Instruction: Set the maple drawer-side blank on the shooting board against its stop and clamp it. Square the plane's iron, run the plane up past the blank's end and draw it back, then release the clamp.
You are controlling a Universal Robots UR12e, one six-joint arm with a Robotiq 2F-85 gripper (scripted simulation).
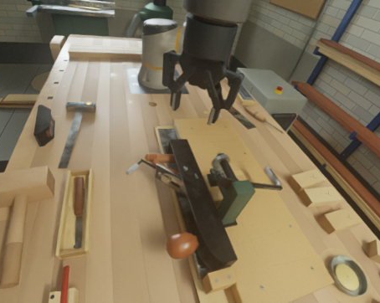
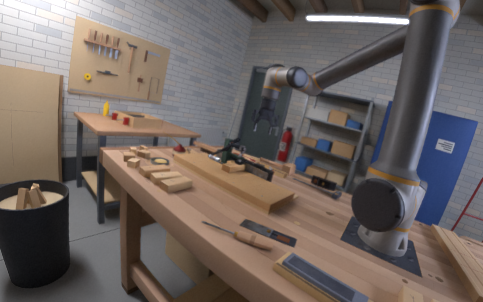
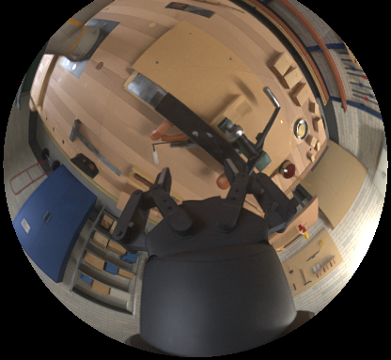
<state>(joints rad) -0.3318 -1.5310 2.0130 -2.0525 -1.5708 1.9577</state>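
The maple blank [image 1: 216,190] is a small pale block on the shooting board [image 1: 247,201], mostly hidden under the green toggle clamp [image 1: 233,188] and beside the long black plane [image 1: 201,205]. The plane lies on its side along the board's left edge, with a round reddish knob [image 1: 181,245] at the near end and a brown handle [image 1: 157,159] on its left. The clamp's bar handle [image 1: 273,178] points right. My gripper [image 1: 195,109] hangs high above the board's far end, open and empty. In the wrist camera the plane [image 3: 197,126] and clamp [image 3: 244,145] lie below my gripper [image 3: 199,180].
A shallow wooden tray [image 1: 75,211] with a chisel lies left of the plane, next to a wooden mallet [image 1: 17,201] and a steel square [image 1: 74,132]. Several wood offcuts [image 1: 321,194] and a round tin [image 1: 348,274] lie to the right. A grey control box [image 1: 270,90] stands behind the board.
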